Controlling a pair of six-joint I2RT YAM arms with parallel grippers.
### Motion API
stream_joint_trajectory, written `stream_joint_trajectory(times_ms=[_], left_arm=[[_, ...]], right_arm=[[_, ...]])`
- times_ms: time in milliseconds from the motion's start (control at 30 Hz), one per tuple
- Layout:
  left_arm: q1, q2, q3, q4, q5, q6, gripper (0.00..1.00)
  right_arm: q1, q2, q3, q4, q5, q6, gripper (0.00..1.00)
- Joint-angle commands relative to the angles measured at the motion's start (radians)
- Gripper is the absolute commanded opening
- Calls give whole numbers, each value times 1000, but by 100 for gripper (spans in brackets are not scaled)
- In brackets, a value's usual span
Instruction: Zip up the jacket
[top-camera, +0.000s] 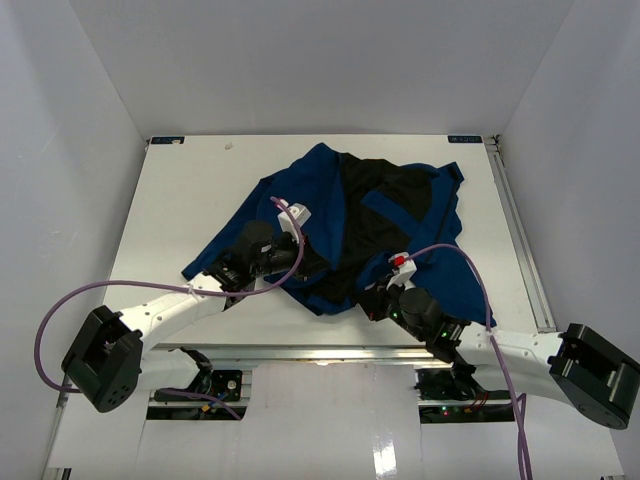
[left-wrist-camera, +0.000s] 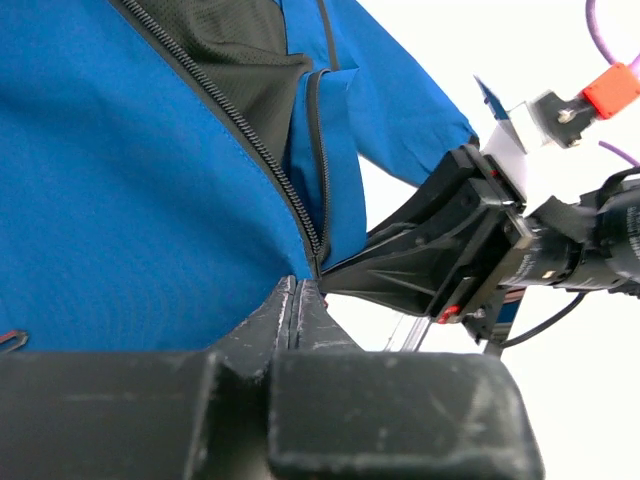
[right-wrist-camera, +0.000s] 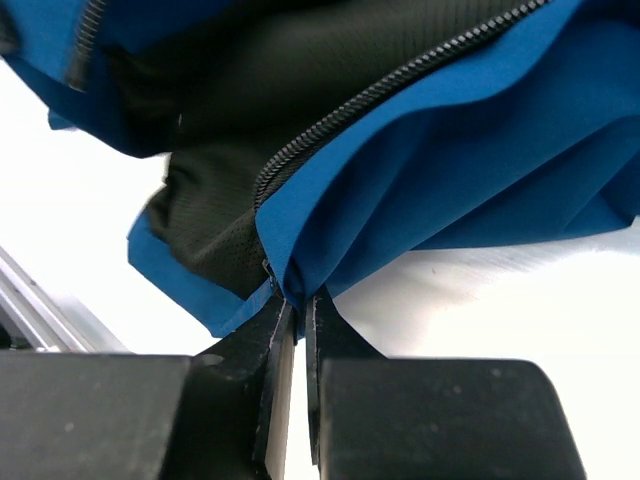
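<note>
The royal-blue jacket lies crumpled and open on the white table, its black lining up. My left gripper reaches in from the left. In the left wrist view its jaws are pressed together at the lower end of the zipper, touching the jacket. My right gripper comes from the right to the same hem corner. Its jaws are shut on a pinch of the jacket below the other zipper row. The right gripper's body shows beside the left tips.
A metal rail runs along the table's near edge under both arms. Purple cables loop over each arm. White walls close in the table on the left, back and right. A side rail lines the right edge.
</note>
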Motion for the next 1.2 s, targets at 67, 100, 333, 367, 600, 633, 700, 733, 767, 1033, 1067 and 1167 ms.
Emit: stream_joint_trajectory(times_ms=[67,100,333,367,600,633,700,733,767,1033,1067,1167], left_arm=[[3,-47,11,22,-14,-3,0],[3,-47,8,31,-7,3,0],[3,-112,-124,333,54,-40,0],[3,-122,-166,393,64,-50,0],[3,-193,-345,728,99,-84,0],[3,-192,-354,746,108,-84,0],[3,-191,-375,799,119,-88,0],[3,-190,-388,833,120,-90,0],[3,-187,-408,865,121,-93,0],[3,-169,-484,1121,143,-101,0],[3,-166,-486,1132,145,-101,0],[3,-148,-492,1170,152,-94,0]], right_arm=[[-4,-71,-9,26,-14,-19,8],[-4,-81,-11,36,-25,-29,8],[-4,-130,4,182,-125,-134,8],[-4,-137,7,210,-140,-142,8],[-5,-180,-21,386,-211,-161,8],[-4,-178,-28,417,-214,-160,8],[-5,-168,-42,465,-219,-151,8],[-5,-160,-49,485,-225,-145,8],[-5,-152,-55,506,-246,-140,8],[-7,-128,-85,675,-366,-131,8],[-7,-129,-88,692,-371,-134,8],[-7,-124,-78,703,-389,-132,8]])
